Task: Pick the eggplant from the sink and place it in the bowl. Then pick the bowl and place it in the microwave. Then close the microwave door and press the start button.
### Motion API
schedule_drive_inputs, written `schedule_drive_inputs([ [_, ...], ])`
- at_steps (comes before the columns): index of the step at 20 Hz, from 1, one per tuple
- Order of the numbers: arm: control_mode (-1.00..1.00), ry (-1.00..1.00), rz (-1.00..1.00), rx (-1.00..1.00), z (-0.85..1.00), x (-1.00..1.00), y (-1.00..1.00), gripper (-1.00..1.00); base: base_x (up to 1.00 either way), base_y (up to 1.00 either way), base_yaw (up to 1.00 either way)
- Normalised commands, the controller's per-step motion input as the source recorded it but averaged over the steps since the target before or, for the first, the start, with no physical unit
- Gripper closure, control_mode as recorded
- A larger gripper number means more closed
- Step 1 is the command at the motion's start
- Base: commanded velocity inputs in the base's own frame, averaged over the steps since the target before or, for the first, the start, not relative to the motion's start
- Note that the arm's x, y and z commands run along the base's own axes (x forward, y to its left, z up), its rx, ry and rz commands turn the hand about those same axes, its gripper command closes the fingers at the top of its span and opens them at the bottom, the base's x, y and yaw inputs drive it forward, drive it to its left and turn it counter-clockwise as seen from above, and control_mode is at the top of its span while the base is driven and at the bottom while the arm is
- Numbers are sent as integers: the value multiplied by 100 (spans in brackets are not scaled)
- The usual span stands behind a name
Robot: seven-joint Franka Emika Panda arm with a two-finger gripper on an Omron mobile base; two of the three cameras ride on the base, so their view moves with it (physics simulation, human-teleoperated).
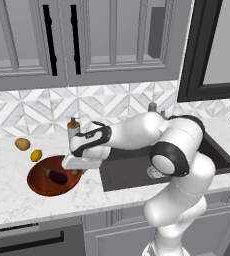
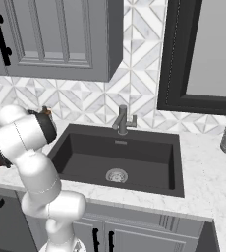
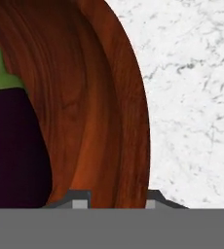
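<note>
Eggplant [image 1: 56,176] lay inside the bowl [image 1: 39,182], stem cap pointing toward the bowl's far-left side; in the hand view the eggplant [image 3: 14,146] rested on the inner slope of the wood, green cap up-frame. First leg of the task judged done: sink [image 2: 85,157] held nothing but its drain.

Bowl sat on the marble desk [image 1: 17,202], left of the sink [image 1: 132,170], a short gap from it. Bowl wall [image 3: 109,97] ran up the middle of the hand view, with bare desk [image 3: 192,97] to its right.

Claw [image 1: 75,171] hung low over the bowl's right rim, near the sink side. The two fingertips [image 3: 80,199] rose at the bottom of the hand view, one over the bowl's inner wall, the other at the outer edge, so the rim appeared to lie between them. Judged: placed that way to pinch the rim and lift the bowl with the eggplant aboard. Gap between the tips looked narrow to middling; whether the pads already touched the wood could not be told from these views.

Nearby, not part of the task: lemon [image 1: 35,155] and potato [image 1: 22,144] on the desk beyond the bowl, a brown-capped bottle [image 1: 73,128] behind the arm.

Risk noted: a rim grip on a wide shallow bowl may let it tilt, and the eggplant could roll.
</note>
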Motion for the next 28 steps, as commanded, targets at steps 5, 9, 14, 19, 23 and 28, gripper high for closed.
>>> schedule_drive_inputs([
  [5,-100,-1,-15,19,16,-36,-28,100,0,0,0],
  [9,-100,-5,-16,18,63,-29,-34,100,0,0,0],
  [14,-100,-11,-19,9,58,-29,-37,100,0,0,0],
  [19,-100,-1,-28,2,71,-28,-24,100,0,0,0],
  [23,-100,1,-39,0,91,-22,-46,100,0,0,0],
  [28,-100,0,-44,0,80,-12,-53,100,0,0,0],
])
